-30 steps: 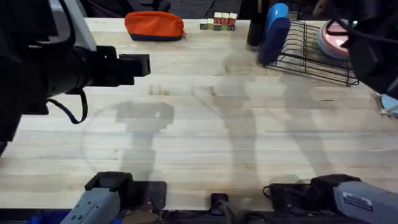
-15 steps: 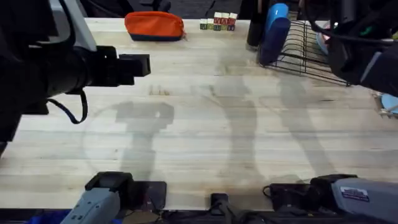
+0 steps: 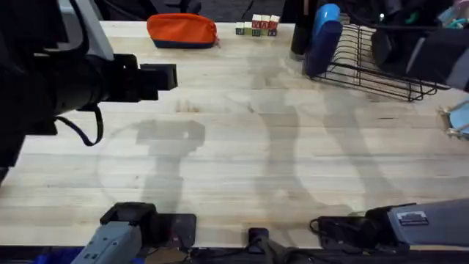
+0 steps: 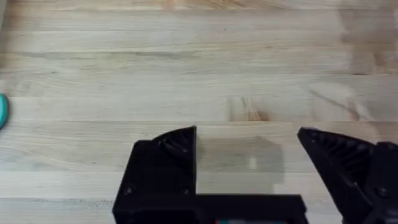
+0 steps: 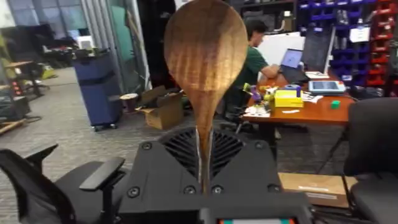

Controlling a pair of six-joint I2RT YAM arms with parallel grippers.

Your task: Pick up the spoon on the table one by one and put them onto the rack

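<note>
Overhead, one rack of black wire stands at the far right of the counter, with one blue holder and one black holder at its near-centre end. One orange pouch lies at the far edge toward the left, and a small cluster of lettered blocks sits between the pouch and the holders. Two arms are present: the left arm stretches in from the left side, large and dark, its boxy end pointing toward the middle, while the right arm reaches over the rack at the upper right. One spoon appears in the right wrist view, its wooden bowl pointing upward and its thin neck pinched between the two black fingers of the right gripper, which is clenched on it; behind it lies the room, with chairs and desks. From overhead the spoon cannot be made out beneath the dark arm above the rack. The left wrist view looks slantwise down on bare plank grain, where the left gripper is released, its two fingers spread wide apart with nothing between them, and a sliver of teal shows at the view's edge.
</note>
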